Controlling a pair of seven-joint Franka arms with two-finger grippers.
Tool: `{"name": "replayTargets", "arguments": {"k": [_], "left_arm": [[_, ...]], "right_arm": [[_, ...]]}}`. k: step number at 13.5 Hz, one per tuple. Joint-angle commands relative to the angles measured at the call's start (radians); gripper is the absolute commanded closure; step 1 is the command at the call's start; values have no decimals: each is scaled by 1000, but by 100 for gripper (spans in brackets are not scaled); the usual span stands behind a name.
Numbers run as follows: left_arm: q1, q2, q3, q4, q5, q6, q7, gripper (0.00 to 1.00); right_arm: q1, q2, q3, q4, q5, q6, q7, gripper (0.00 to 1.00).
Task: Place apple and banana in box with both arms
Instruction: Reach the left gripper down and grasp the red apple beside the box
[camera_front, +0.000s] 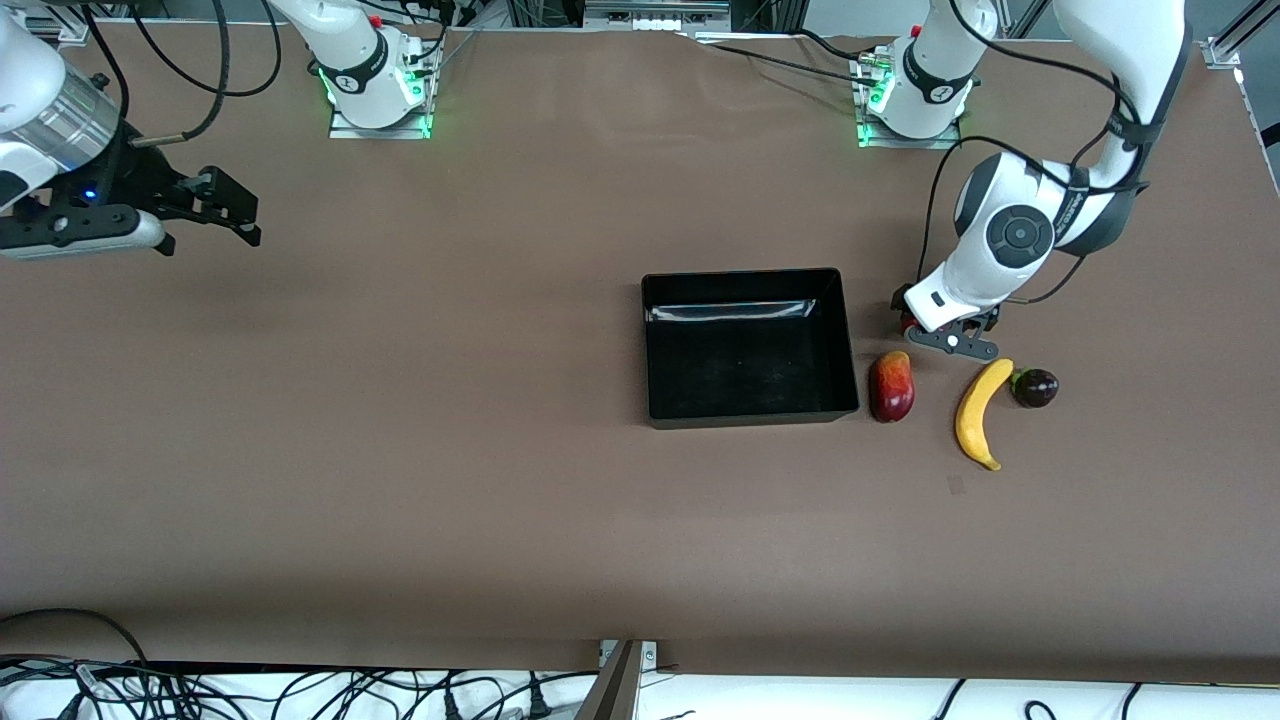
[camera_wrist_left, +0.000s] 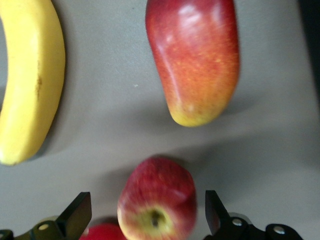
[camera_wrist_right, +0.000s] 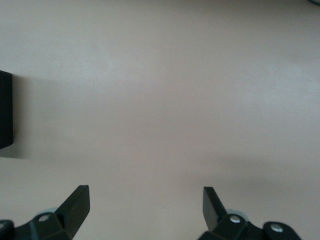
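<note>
Nearest the front camera lies the long curved yellow banana (camera_front: 978, 414), flat on the brown table (camera_front: 400, 480) toward the left arm's end. Just beside its farther tip sits a small dark purple round fruit (camera_front: 1035, 388). Between the banana and the box rests an elongated red-yellow mango (camera_front: 892, 386), close to the box wall but apart from it. The black rectangular open-top plastic box (camera_front: 748, 345) stands near the table's middle, nothing visible inside.

Farther from the camera than the mango, the left gripper (camera_wrist_left: 148, 215) is low over the small round red apple with yellowish patches (camera_wrist_left: 157, 198); its fingers (camera_wrist_left: 77, 212) stand apart on either side of the apple, not touching it. A second red fruit (camera_wrist_left: 102, 233) shows partly beside the apple.

At the right arm's end, the right gripper (camera_front: 222, 208) waits above bare table, fingers (camera_wrist_right: 76, 201) spread apart, holding nothing.
</note>
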Motion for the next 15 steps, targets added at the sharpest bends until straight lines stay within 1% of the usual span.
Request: {"name": "replayTargets", "arguments": {"k": [1, 2, 3, 4, 5, 6, 8, 9, 12, 14, 15], "left_arm": [[14, 28, -6, -13, 27, 42, 20, 10], [12, 38, -6, -12, 27, 42, 20, 38], [12, 41, -6, -12, 26, 40, 20, 61], [14, 39, -6, -12, 25, 39, 20, 74], [12, 35, -8, -9, 25, 33, 21, 76], [11, 27, -9, -7, 25, 27, 26, 81], [8, -16, -20, 9, 25, -36, 23, 80], [5, -45, -44, 41, 25, -105, 17, 80], [-2, -53, -125, 230, -25, -385, -37, 80], [-3, -16, -188, 356, -100, -507, -133, 80], [-6, 8, -217, 409, -128, -536, -211, 80]], "right_arm": [[-23, 25, -6, 25, -7, -9, -8, 0], [-23, 34, -19, 25, -4, -14, 3, 0], [-26, 42, -32, 27, 7, -8, 3, 0], [-23, 46, -32, 36, 8, -6, -3, 0], [-19, 45, -32, 38, 4, -9, 0, 0], [-17, 46, -30, 38, -5, -11, 1, 0], [-20, 55, -32, 38, -7, -8, 3, 0], [-22, 57, -32, 38, -7, -6, 1, 0], [-22, 57, -32, 38, -8, -5, 1, 0], [-15, 52, -32, 38, -10, -6, 3, 0], [-12, 52, -29, 38, -10, -5, 4, 0]]}}
